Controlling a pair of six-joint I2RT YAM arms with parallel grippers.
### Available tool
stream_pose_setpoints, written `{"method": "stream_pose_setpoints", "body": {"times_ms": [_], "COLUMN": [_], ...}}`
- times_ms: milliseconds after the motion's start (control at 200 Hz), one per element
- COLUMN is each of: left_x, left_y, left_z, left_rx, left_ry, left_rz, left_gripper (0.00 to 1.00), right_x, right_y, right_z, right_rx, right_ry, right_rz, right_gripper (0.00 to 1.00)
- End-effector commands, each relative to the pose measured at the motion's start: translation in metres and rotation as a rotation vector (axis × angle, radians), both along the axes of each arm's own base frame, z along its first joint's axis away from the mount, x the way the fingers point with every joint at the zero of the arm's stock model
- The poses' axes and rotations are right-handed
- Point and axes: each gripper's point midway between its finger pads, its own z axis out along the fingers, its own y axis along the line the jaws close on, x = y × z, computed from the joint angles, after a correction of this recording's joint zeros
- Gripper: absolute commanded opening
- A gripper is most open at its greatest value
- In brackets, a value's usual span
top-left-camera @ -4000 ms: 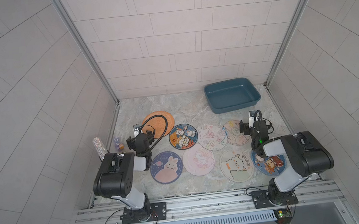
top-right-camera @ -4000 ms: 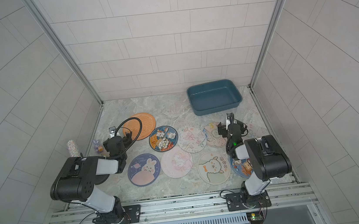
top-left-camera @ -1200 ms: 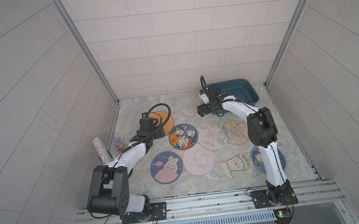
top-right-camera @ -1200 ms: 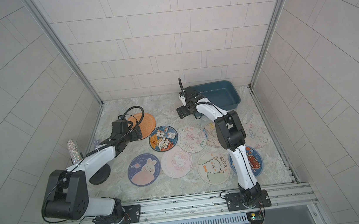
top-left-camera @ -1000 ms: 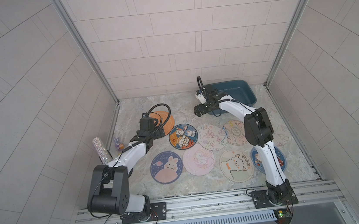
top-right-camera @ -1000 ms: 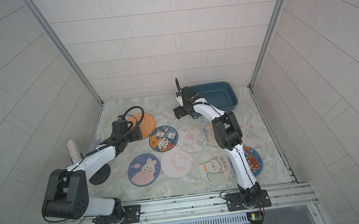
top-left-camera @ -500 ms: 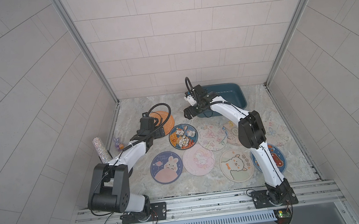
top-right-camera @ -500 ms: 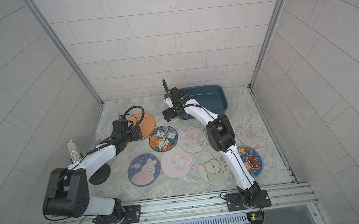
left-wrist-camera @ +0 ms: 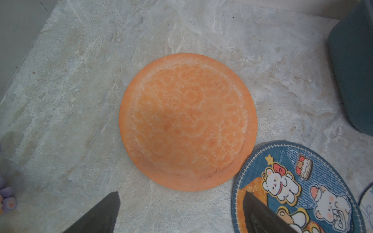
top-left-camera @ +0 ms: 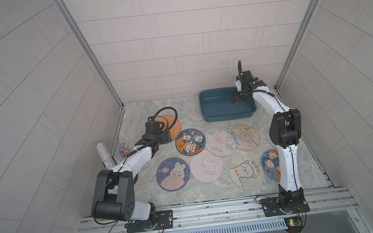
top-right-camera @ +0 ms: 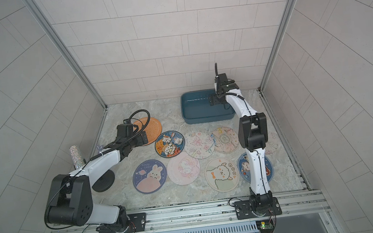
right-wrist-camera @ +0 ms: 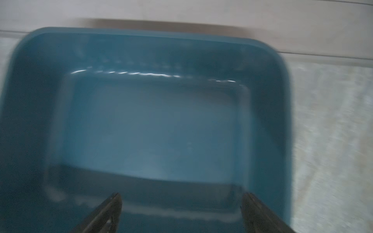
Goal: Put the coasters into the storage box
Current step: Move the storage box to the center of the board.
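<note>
Thin round printed coasters (top-left-camera: 206, 165) lie flat across the middle of both top views; the plain textured orange coaster (top-right-camera: 156, 128) is at their upper left; the shallow teal plastic storage box (top-left-camera: 217, 109) sits upper right, the right gripper (right-wrist-camera: 181, 194) over it, jaws spread wide; the left gripper (left-wrist-camera: 181, 193), jaws spread too, hovers beside the orange coaster.

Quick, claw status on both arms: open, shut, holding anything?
Left claw: open, holding nothing, near the round textured orange coaster.
Right claw: open, holding nothing, above the shallow teal-blue plastic storage box.
</note>
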Motion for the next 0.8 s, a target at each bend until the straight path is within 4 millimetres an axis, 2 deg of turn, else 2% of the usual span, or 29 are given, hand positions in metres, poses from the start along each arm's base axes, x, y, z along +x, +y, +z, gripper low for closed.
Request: {"method": "stream_pose_setpoints", "body": {"times_ms": [0,130,250,365,530,796], "left_x": [0.005,0.006,0.007,0.007,0.007,0.007], "left_y": [-0.006,-0.008,-0.01,-0.012,-0.014,-0.015], "left_z": [0.013,0.013,0.013,0.014,0.014,0.013], "left_rx": [-0.014,-0.023,-0.03,-0.035,-0.04,-0.042], "left_ry": [-0.03,-0.035,-0.033,-0.034,-0.037,-0.036], "left_rz": [-0.018,-0.027,-0.037,-0.046,-0.057,-0.06], "left_gripper": [1.0,1.0,1.0,1.0,1.0,1.0], "right_x": [-0.009,-0.007,-0.005,-0.004,-0.003,-0.004], "right_y": [-0.038,-0.072,-0.087,-0.089,-0.085,-0.077], "right_z": [0.007,-0.008,-0.031,-0.052,-0.072,-0.085], "right_rx": [-0.095,-0.093,-0.043,0.025,0.064,0.095], "right_ry": [0.015,0.039,0.07,0.103,0.128,0.141], "right_rz": [-0.077,-0.137,-0.153,-0.137,-0.109,-0.092], "right_gripper": [0.95,0.95,0.9,0.82,0.73,0.55]}}
